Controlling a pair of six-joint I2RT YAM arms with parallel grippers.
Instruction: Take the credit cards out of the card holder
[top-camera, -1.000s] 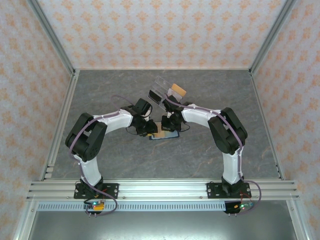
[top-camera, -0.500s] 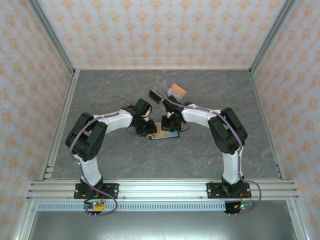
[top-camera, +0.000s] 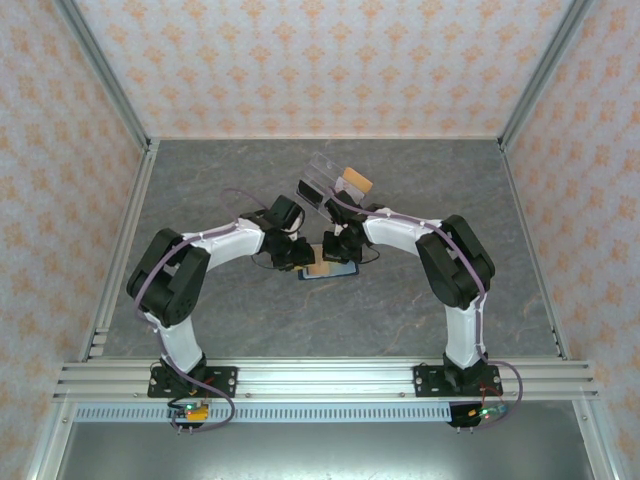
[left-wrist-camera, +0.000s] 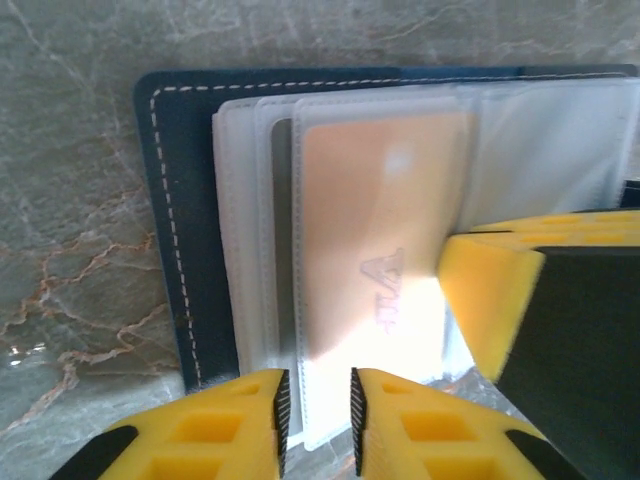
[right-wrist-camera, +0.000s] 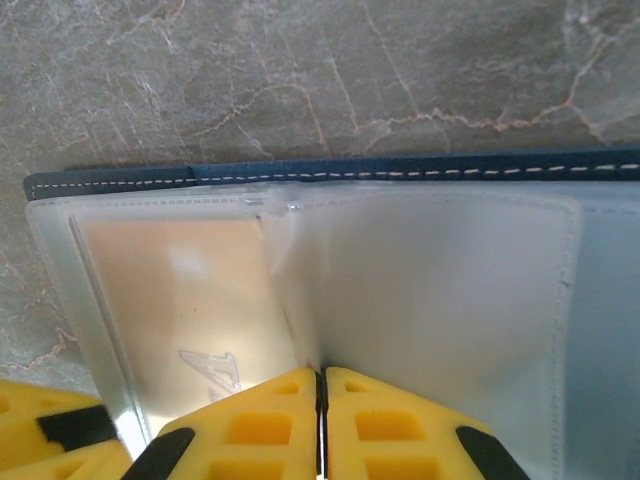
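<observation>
Hovering low over the small navy-blue book-style card holder (top-camera: 330, 270) (left-wrist-camera: 185, 200) (right-wrist-camera: 400, 168), which lies open on the grey marbled tabletop (top-camera: 250, 330) between my two arms, I have my left claw (left-wrist-camera: 316, 385) (top-camera: 300, 262) parted by a narrow slit at the near edge of the frosted clear sleeves (left-wrist-camera: 250, 250), where an orange-tan plastic credit card (left-wrist-camera: 375, 230) (right-wrist-camera: 175, 290) sits inside the top pocket. My right claw (right-wrist-camera: 321, 385) (top-camera: 335, 250) is pressed together with no gap, its tips meeting at a crease in a sleeve leaf just beside that card; I cannot tell whether any plastic is caught there. Farther back on the tabletop lies a clear acrylic box (top-camera: 325, 178).
</observation>
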